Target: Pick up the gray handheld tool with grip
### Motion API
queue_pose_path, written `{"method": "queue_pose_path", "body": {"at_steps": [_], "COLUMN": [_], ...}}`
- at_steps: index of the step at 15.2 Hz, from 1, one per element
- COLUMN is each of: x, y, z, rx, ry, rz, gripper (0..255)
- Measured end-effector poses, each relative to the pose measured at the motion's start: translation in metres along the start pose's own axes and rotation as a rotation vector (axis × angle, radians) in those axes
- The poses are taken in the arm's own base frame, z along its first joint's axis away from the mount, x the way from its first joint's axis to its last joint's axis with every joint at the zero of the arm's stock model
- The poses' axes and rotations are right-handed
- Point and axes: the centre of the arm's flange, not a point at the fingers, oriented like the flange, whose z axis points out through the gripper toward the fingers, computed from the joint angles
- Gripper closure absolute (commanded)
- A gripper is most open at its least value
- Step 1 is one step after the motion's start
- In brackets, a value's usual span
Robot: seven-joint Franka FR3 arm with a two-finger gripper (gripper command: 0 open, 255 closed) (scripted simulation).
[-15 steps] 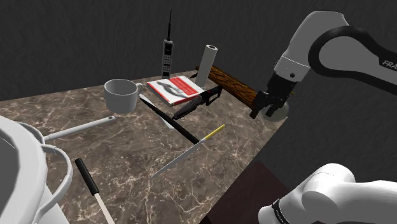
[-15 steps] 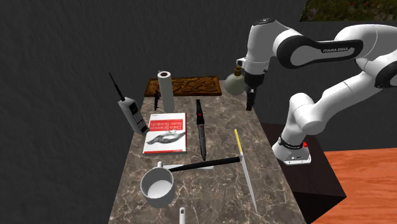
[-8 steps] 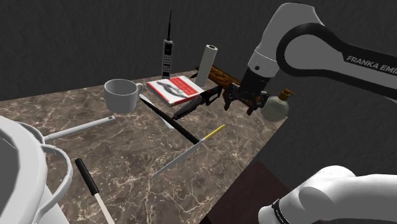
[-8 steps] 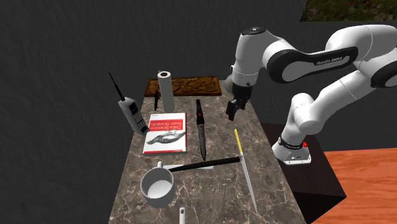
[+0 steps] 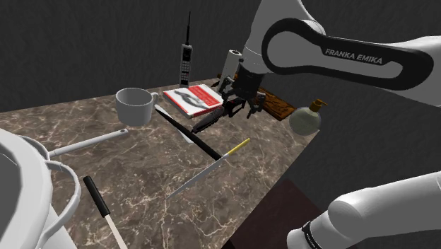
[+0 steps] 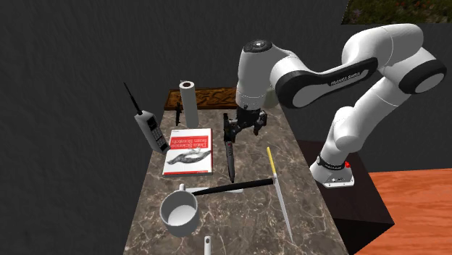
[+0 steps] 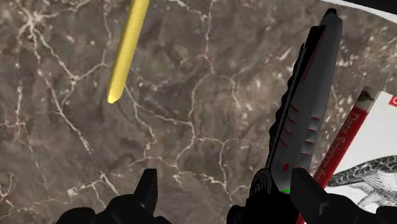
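Observation:
The handheld tool (image 5: pixel 207 121) is a long dark grey body with red marks and a ribbed grip. It lies flat on the marble table (image 5: pixel 141 177) beside the red-and-white book (image 5: pixel 193 97). In the second exterior view the tool (image 6: pixel 229 148) runs lengthwise next to the book (image 6: pixel 190 150). My gripper (image 5: pixel 237 106) hovers open just above the tool's far end (image 6: pixel 245 129). In the wrist view the tool (image 7: pixel 306 108) has its butt end between the spread fingers of my gripper (image 7: pixel 227 197), close to one finger (image 7: pixel 310 194), which does not touch it.
A yellow-handled knife (image 6: pixel 277 190) and a black rod (image 6: pixel 232 187) lie nearer the mug (image 6: pixel 179 213). A paper roll (image 6: pixel 188 103), an old phone (image 6: pixel 151 129) and a wooden tray (image 6: pixel 210 97) stand at the far end. A round bottle (image 5: pixel 306 119) sits at the table's edge.
The arm has swung from beyond the table's edge, past the round bottle, inward over the table. The gripper now hangs over the tool's end, lower than before.

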Motion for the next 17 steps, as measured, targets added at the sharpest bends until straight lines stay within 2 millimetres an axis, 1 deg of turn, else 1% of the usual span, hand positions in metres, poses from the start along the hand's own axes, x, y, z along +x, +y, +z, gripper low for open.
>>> {"method": "queue_pose_path", "body": {"at_steps": [1,2,3,4,8,12,13,17], "x": [0.002,0.007,0.015,0.018,0.020,0.019,0.019,0.018], "y": [-0.011,-0.024,-0.037,-0.045,-0.052,-0.052,-0.052,-0.053], "z": [0.004,0.003,0.005,0.005,0.022,0.043,0.045,0.046], "rx": [-0.003,-0.007,-0.008,-0.010,-0.010,-0.011,-0.010,-0.010], "ry": [0.009,0.018,0.027,0.032,0.038,0.038,0.038,0.038], "rz": [0.059,0.117,0.176,0.217,0.257,0.260,0.260,0.260], "gripper": [0,0,0,0,0,0,255,255]}}
